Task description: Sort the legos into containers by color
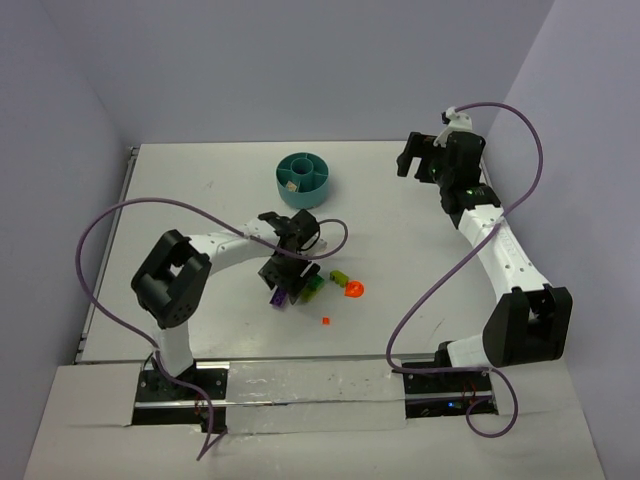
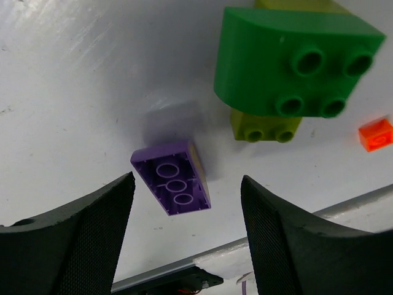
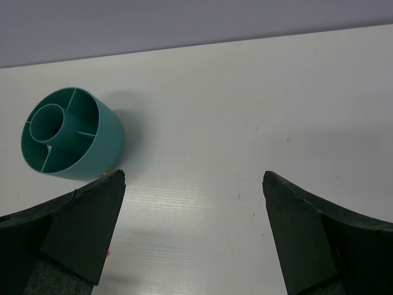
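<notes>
My left gripper (image 1: 284,283) is open and hovers low over a purple brick (image 2: 172,178), which lies underside up on the table between and just ahead of the fingertips, untouched. A dark green brick (image 2: 295,61) sits beyond it on a lime brick (image 2: 264,129), with a tiny orange-red bit (image 2: 376,134) to the right. From above I see the purple brick (image 1: 277,296), the green one (image 1: 313,284), a lime piece (image 1: 340,276), an orange round piece (image 1: 353,290) and an orange bit (image 1: 326,320). The teal bowl (image 1: 304,179) stands behind them. My right gripper (image 1: 415,160) is open and empty, far right of the bowl (image 3: 70,132).
A pale bit lies in one bowl compartment (image 1: 292,185). The left arm's purple cable (image 1: 120,215) loops over the table's left side. The table's near edge with a metal rail (image 2: 184,261) is just in front of the purple brick. Walls close the back and sides.
</notes>
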`<state>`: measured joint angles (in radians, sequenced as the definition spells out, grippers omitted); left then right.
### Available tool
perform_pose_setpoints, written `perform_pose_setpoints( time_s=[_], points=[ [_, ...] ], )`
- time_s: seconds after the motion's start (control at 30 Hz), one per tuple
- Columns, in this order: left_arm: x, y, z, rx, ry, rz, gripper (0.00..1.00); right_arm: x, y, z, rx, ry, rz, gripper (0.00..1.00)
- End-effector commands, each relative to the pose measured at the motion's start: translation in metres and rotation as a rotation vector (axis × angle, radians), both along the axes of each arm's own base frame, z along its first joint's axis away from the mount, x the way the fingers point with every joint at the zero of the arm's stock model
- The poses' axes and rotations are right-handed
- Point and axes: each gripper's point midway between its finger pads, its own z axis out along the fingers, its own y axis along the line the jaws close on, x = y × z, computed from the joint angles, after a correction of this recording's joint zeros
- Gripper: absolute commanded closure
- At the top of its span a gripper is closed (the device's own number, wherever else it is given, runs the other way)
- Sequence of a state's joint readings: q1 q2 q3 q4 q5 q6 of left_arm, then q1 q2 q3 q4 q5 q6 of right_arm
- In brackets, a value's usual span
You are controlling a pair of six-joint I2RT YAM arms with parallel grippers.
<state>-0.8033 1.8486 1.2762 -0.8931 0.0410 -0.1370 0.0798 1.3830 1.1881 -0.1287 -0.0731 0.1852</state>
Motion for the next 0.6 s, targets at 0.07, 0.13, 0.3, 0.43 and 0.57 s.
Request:
perform_pose_setpoints(
  time_s=[0.07,0.13,0.3,0.43,0.57],
  points=[
    [0.011,0.004,-0.005,0.021,0.019,0.06,0.25,-0.003,-0.007,0.022,0.003,-0.061,-0.008,0.0],
    [0.015,0.005,-0.006,0.024,0.023,0.073,0.26,-0.004,-0.007,0.021,0.004,-0.059,-0.007,0.0],
    [0.025,0.005,-0.01,0.022,0.05,0.096,0.32,-0.005,-0.007,0.018,0.001,-0.054,-0.001,0.0],
    [0.03,-0.005,-0.009,0.003,0.071,0.084,0.41,-0.004,-0.006,0.018,0.0,-0.054,0.002,0.0],
    [0.033,-0.004,-0.005,0.02,0.085,0.072,0.53,-0.003,-0.007,0.019,-0.009,-0.056,0.002,0.0]
  ],
)
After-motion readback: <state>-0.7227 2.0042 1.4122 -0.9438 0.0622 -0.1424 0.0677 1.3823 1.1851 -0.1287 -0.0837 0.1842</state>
